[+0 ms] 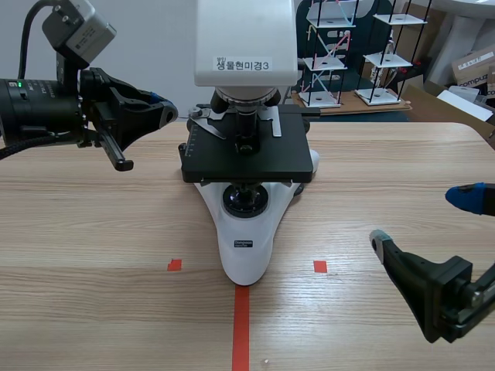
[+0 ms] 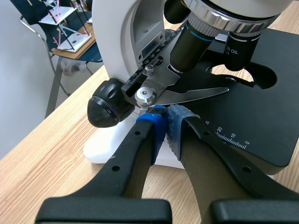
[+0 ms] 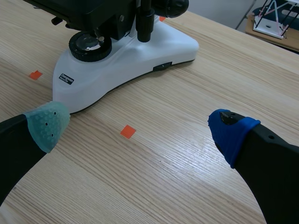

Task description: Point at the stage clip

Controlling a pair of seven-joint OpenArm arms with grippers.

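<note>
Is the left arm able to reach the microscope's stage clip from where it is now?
Probably yes. The left gripper, shut, sits right at the pivot end of the stage clip, with nothing between them; the objective lenses hang above, clear of its path.

stage clip [image 2: 196,93] on stage [image 2: 261,126] | left tool [image 2: 167,119] just beside it | right tool [image 1: 423,218] right of microscope [image 1: 246,232]
</note>
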